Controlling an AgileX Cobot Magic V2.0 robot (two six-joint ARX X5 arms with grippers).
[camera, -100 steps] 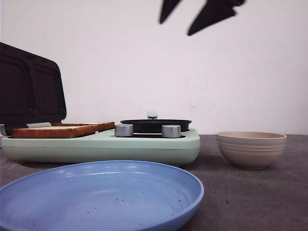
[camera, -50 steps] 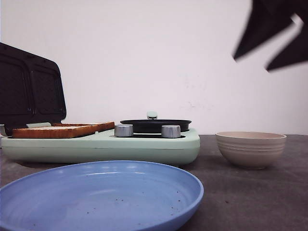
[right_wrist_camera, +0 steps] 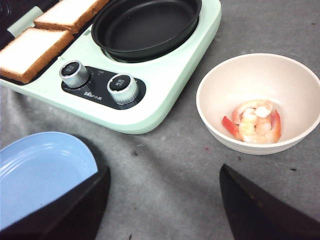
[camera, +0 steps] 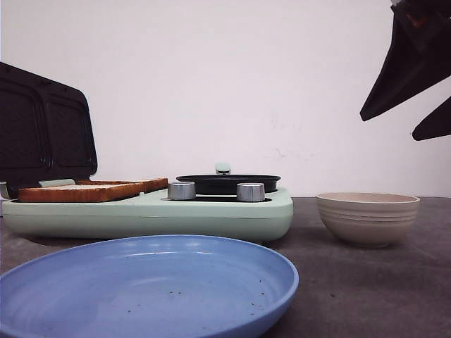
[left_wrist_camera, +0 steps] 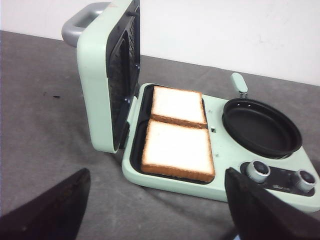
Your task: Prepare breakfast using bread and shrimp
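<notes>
Grey table (right_wrist_camera: 170, 175): appliance (right_wrist_camera: 165, 95), bowl (right_wrist_camera: 300, 90), seemingly speckled plate (camera: 141, 289).

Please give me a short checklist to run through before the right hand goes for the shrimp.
1. Shrimp in the beige bowl: ok.
2. Right hand open and empty: ok.
3. Black pan empty, ready for shrimp: ok.
4. Bread lying in the sandwich tray, lid open: ok.
5. Left hand open, away from the bowl: ok.
6. Heat on at the knobs: cannot tell.
</notes>
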